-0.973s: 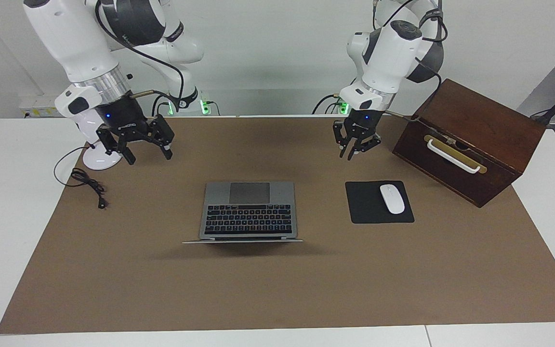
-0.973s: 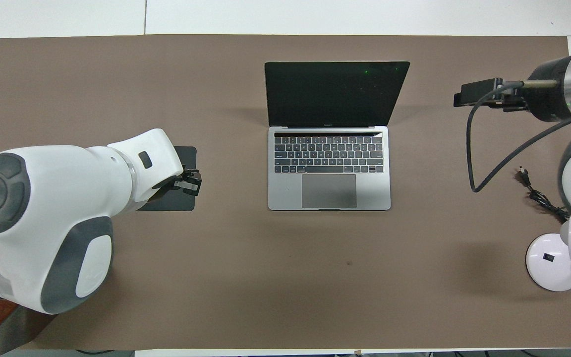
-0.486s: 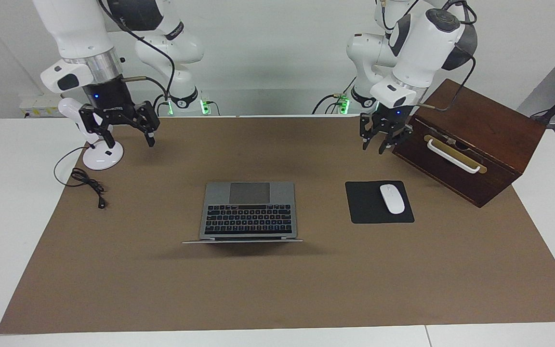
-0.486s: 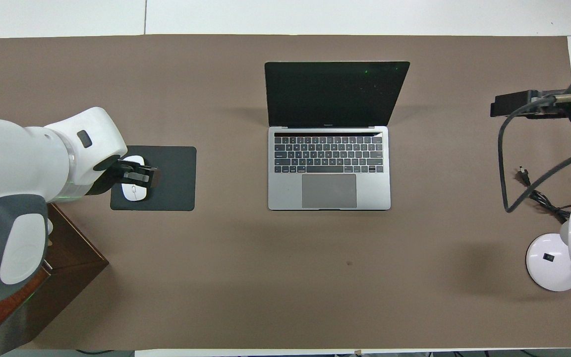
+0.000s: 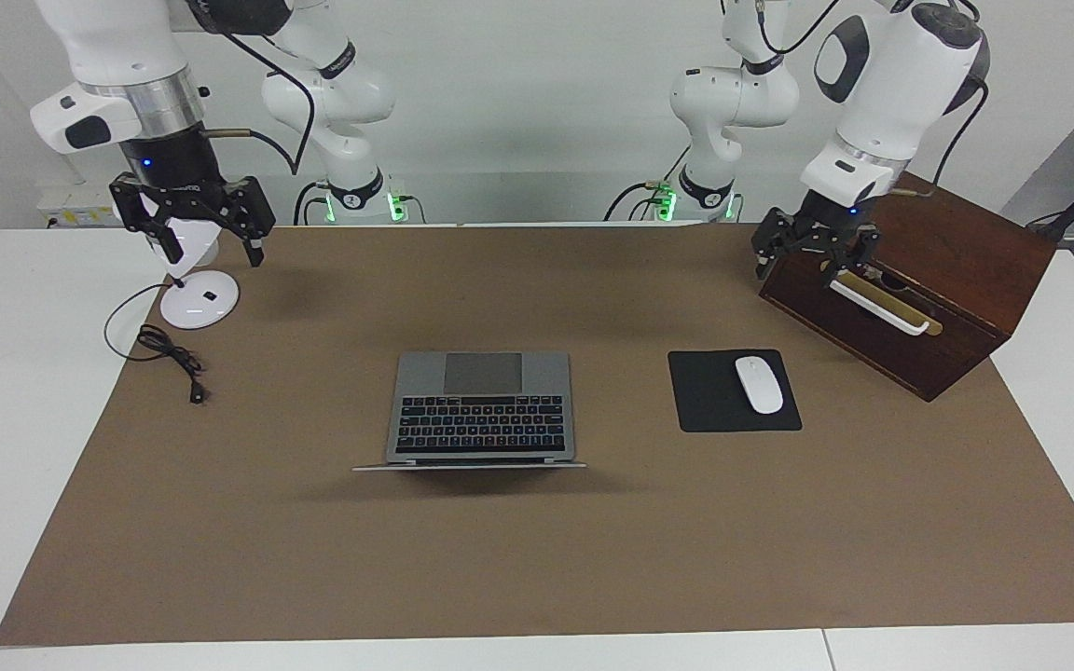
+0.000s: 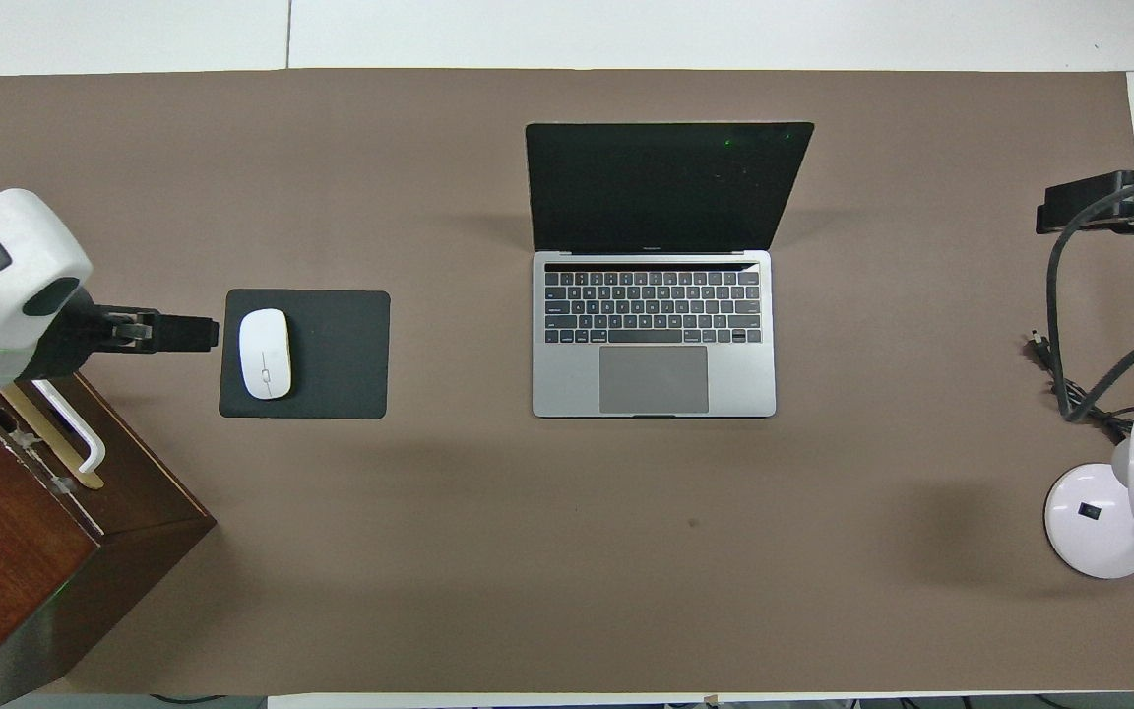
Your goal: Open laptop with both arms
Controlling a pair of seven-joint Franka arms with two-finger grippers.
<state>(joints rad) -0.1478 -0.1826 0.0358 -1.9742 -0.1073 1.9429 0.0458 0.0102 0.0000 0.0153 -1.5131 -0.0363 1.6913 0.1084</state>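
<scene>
One laptop (image 5: 484,407), one mouse pad (image 5: 733,390), one white mouse (image 5: 758,384), one wooden box (image 5: 910,275), one desk lamp (image 5: 194,284), one loose cable (image 5: 164,349) and two grippers: that is our count in the facing view. We log the laptop as open, at the middle of the brown mat (image 5: 537,559), trackpad toward the robots. We find the mouse lying on the pad, which sits toward the left arm's end, just beside the box. The box, lid shut, shows a white handle (image 5: 877,303); its contents are hidden from us. The left gripper (image 5: 813,252) hangs over the box's top edge, fingers spread wide and holding nothing. The right gripper (image 5: 194,233) hangs over the mat's edge, fingers spread wide, holding nothing.

Overhead, we count again one laptop (image 6: 654,335), screen dark and raised; one pad (image 6: 331,354) bearing one mouse (image 6: 264,354); one box (image 6: 26,532); one lamp (image 6: 1113,517). The left gripper (image 6: 183,333) shows beside the pad's edge, the right gripper (image 6: 1084,202) at the mat's edge; both well apart from the laptop.
</scene>
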